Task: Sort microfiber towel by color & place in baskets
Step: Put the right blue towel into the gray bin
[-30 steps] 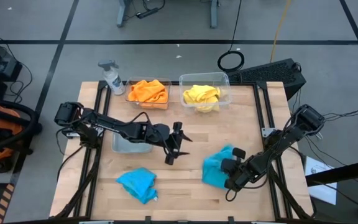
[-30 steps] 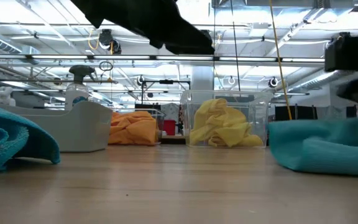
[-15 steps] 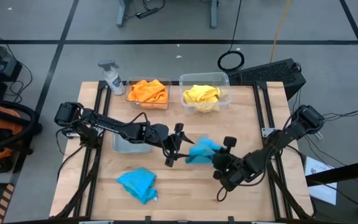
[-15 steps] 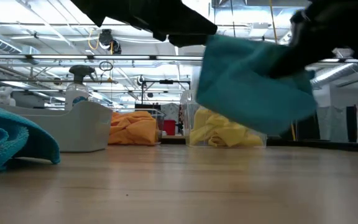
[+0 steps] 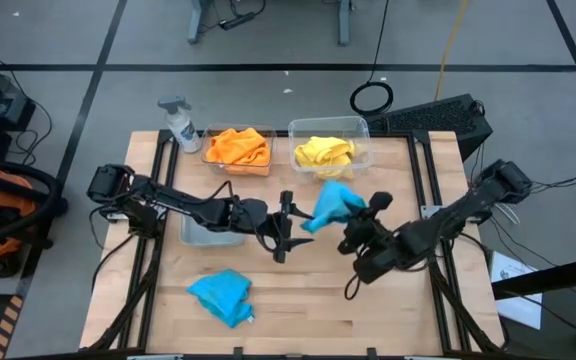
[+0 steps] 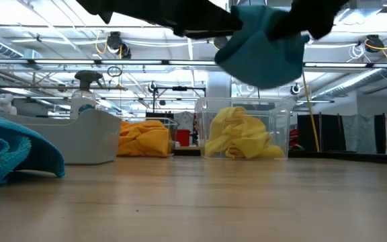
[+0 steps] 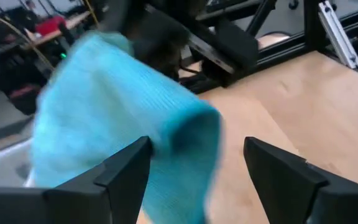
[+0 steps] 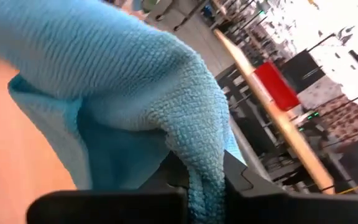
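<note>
Lifted off the table since a second ago, the blue towel (image 5: pixel 330 204) hangs pinched in the right gripper (image 5: pixel 360 213), just beside the left gripper (image 5: pixel 284 228), whose wide-spread fingers face it for a handover.

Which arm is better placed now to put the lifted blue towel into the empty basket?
The left. Its open end effector waits beside the empty basket, just next to the blue towel that the right end effector holds above the table.

A blue towel (image 6: pixel 264 47) hung at 12 o'clock under dark arm parts. Below stood a yellow-filled tub (image 6: pixel 282 121); another blue towel (image 6: pixel 12 151) lay at 9 o'clock.
</note>
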